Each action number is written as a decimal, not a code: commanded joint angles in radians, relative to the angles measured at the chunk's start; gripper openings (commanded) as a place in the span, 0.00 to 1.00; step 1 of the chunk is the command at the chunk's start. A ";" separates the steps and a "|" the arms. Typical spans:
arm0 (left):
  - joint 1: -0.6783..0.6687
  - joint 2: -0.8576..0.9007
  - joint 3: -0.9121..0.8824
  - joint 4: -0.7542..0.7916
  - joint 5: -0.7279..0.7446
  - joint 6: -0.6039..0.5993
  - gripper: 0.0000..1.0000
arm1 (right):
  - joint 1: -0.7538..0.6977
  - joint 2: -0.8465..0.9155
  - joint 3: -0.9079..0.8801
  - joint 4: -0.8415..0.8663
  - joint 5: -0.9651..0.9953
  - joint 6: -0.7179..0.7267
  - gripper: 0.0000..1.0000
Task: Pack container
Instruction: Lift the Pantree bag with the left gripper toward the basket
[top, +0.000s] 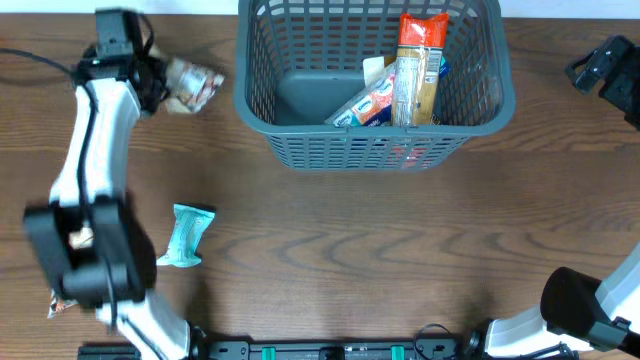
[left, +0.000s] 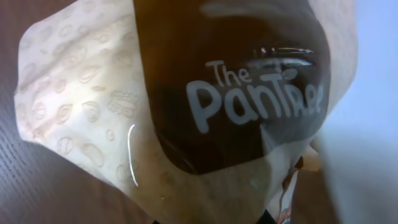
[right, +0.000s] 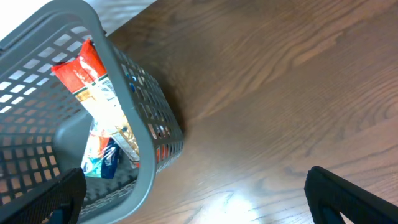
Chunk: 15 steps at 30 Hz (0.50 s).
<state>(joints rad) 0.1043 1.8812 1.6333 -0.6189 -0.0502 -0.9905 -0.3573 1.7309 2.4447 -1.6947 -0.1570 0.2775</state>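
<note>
Sitting right of left gripper (top: 168, 82), seemingly apart: container (top: 255, 85)

Container (top: 330, 148) L side open from above; upright packets (top: 420, 65) crowd R side.

A: The basket (top: 372, 150) loses its far rim at the overhead's top edge, and only 2 finger stubs of the right gripper (right: 196, 173) show.

B: The blurred pouch (left: 186, 124) fills the left wrist view, hiding the jaws of the left gripper (top: 158, 82). A packet (top: 60, 303) peeks from under the left arm (top: 85, 180), unreadable.
</note>
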 joint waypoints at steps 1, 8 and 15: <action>-0.051 -0.219 0.009 0.003 -0.066 0.237 0.06 | -0.002 0.001 -0.003 -0.003 0.011 -0.005 0.99; -0.124 -0.491 0.009 -0.003 0.043 0.268 0.06 | -0.003 0.001 -0.003 -0.003 0.037 -0.005 0.99; -0.334 -0.533 0.009 0.055 0.066 0.269 0.05 | -0.004 0.001 -0.003 -0.003 0.038 -0.006 0.99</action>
<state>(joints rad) -0.1398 1.3445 1.6352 -0.5926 -0.0158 -0.7498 -0.3573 1.7309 2.4447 -1.6947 -0.1337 0.2775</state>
